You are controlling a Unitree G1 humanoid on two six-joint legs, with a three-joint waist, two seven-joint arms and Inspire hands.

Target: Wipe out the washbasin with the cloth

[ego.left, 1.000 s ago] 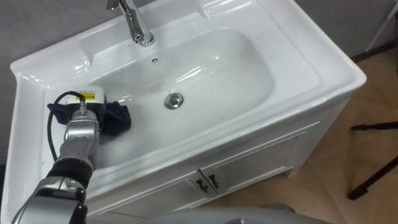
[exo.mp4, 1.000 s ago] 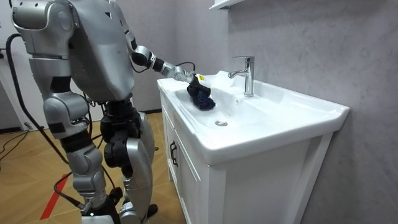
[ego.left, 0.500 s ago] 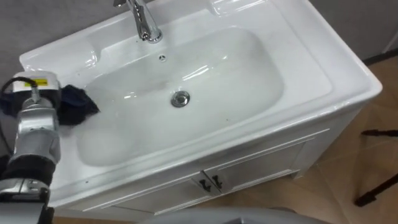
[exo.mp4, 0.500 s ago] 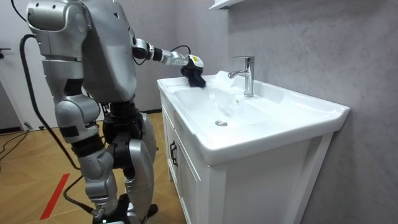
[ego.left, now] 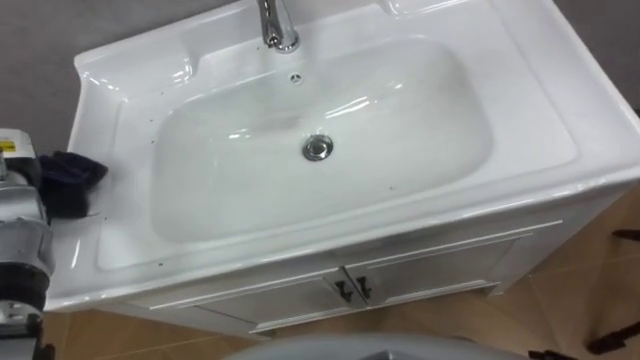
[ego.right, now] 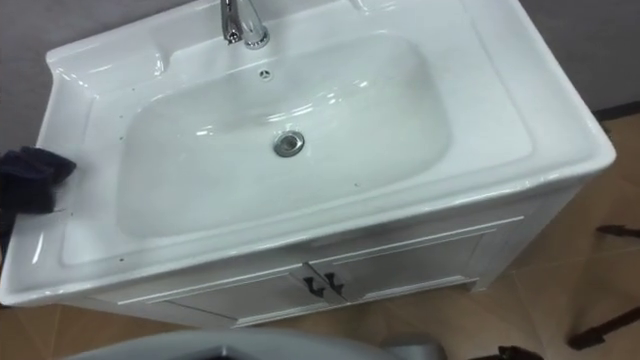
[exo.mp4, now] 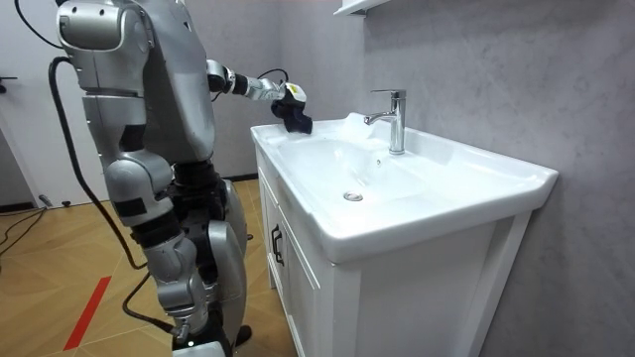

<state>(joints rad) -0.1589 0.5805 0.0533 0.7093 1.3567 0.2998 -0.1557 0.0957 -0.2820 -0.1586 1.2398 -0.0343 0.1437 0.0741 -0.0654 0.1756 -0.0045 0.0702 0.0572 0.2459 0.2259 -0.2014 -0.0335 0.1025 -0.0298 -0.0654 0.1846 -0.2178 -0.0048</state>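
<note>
The white basin [ego.left: 520, 110] has a chrome tap [ego.left: 275, 25] at the back and a drain [ego.left: 317, 148] in the middle of the bowl. At the far left, my left hand [ego.left: 18, 170] is curled on a dark blue cloth [ego.left: 70, 178], which lies bunched over the left rim, outside the bowl. In the room view the left hand [exo.mp4: 288, 94] is held out from my body and the cloth [exo.mp4: 295, 121] hangs from it at the basin's far end. The same cloth [ego.right: 35, 175] shows at the left edge of the right eye view.
The basin tops a white cabinet with two doors and small dark handles [ego.left: 352, 290]. I stand on wooden floor at the cabinet's left end, by a grey wall [exo.mp4: 496, 69]. A shelf corner [exo.mp4: 352, 6] juts out above the tap.
My left hand has drawn the cloth left, up out of the bowl and onto the left rim. The eye views have shifted as my body turned slightly.
</note>
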